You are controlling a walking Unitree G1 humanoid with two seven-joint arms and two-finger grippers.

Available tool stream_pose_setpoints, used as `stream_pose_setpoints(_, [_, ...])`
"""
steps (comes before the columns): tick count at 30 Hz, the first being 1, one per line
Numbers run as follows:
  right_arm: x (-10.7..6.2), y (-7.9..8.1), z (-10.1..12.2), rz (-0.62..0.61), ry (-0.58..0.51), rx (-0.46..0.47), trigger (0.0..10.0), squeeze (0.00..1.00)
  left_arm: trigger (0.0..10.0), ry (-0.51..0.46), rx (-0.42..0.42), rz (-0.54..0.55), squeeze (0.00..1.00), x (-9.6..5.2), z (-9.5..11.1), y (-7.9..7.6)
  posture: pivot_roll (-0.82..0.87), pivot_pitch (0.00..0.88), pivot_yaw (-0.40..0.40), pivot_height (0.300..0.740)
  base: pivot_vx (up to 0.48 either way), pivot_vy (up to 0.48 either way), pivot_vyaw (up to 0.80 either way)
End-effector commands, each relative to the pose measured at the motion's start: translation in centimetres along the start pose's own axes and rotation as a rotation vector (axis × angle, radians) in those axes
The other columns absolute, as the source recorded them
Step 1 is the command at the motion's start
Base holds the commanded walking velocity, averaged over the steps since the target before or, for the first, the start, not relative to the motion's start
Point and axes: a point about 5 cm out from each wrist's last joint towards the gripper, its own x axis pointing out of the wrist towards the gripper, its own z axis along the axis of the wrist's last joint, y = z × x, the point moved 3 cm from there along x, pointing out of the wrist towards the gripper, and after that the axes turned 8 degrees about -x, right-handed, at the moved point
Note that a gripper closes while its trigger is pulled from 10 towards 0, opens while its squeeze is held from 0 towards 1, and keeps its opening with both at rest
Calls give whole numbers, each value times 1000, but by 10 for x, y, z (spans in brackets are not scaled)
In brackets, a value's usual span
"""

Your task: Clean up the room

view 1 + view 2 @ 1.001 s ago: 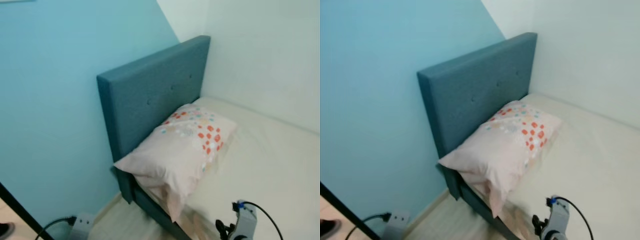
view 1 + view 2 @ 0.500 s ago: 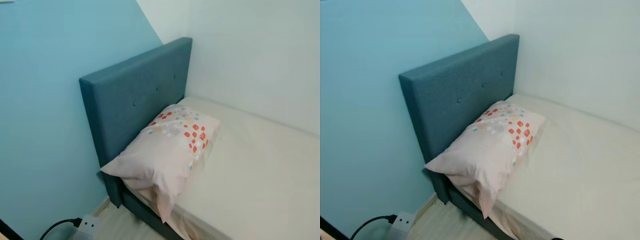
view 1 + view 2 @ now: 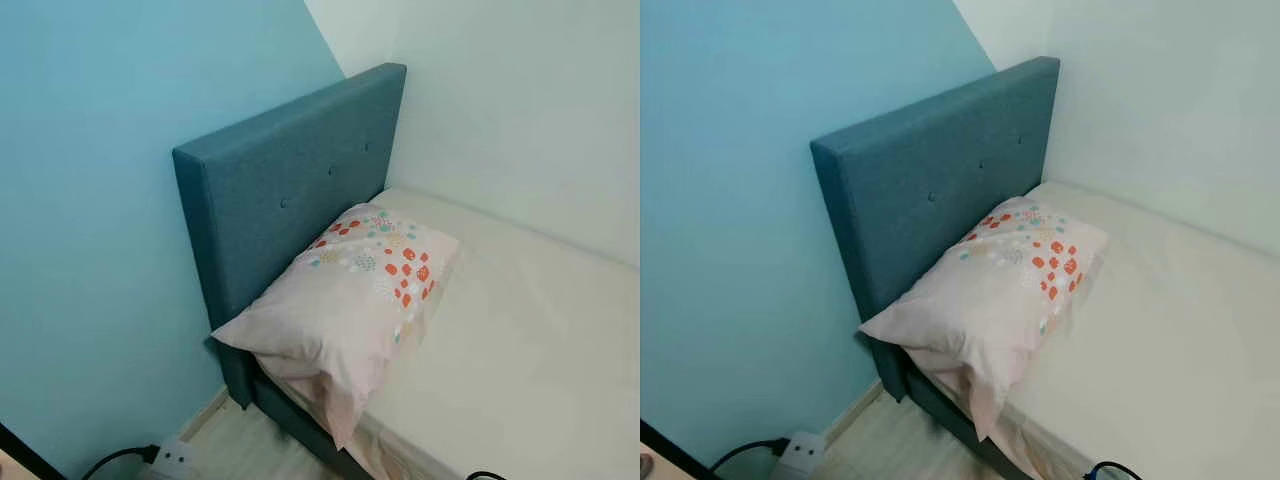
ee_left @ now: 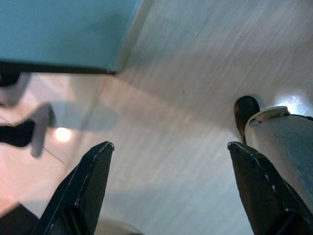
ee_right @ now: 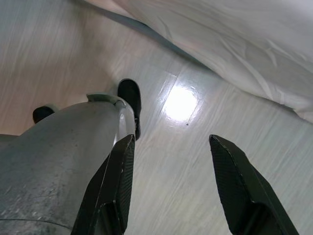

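Down at the robot's sides, both arms hang idle. The left gripper (image 4: 168,191) has its two black fingers spread wide apart with nothing between them, aimed at the pale wood-grain floor (image 4: 181,63) beside the robot's own grey leg (image 4: 286,147). The right gripper (image 5: 168,191) is likewise spread and empty, pointing at the same floor where a bright light reflection (image 5: 180,104) sits, with the white bedsheet (image 5: 234,44) hanging down along the bed's edge just beyond.

Further out, the head camera faces the top end of a bed. A pale pillow with a patch of red and teal dots (image 3: 345,300) leans against the teal upholstered headboard (image 3: 290,195), one corner drooping over the mattress edge toward the floor. The cream mattress (image 3: 520,340) lies bare of any clutter. In front of the blue wall (image 3: 90,230) a white part of the robot's own left arm shows with a black cable (image 3: 115,460) running to it.

What has changed is the framing. A second ago the right arm's wrist and its cable showed at the lower edge over the mattress; now only a sliver of cable (image 3: 1110,468) remains there, and the whole scene has shifted sideways and back, so the camera is turning, not the bedding moving. That suggests the robot is scanning, not handling anything. The likeliest tidying target here is the skewed pillow, which is not yet touched.
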Motion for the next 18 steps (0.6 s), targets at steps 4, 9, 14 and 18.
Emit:
stream_pose_setpoints(4, [1, -1, 25, -2, -90, 7, 10000, 0, 10000, 37, -55, 35, 0, 0, -5, 4, 13, 0, -73, 740, 0, 0, 0])
stream_pose_setpoints(9, [-3, 13, 98, 100, -286, 46, 10000, 0, 10000, 42, -103, 31, 0, 0, -7, 3, 17, 0, -81, 740, 0, 0, 0])
stream_pose_setpoints(14, [-8, 35, 127, 183, -359, 82, 10000, 0, 10000, 43, -130, -33, 0, -1, -10, -6, 16, 0, -77, 740, 0, 0, 0])
stream_pose_setpoints(18, [-8, 45, 125, 204, -353, 72, 10000, 0, 10000, 46, -129, -68, 0, -2, -11, -12, 16, 0, -77, 740, 0, 0, 0])
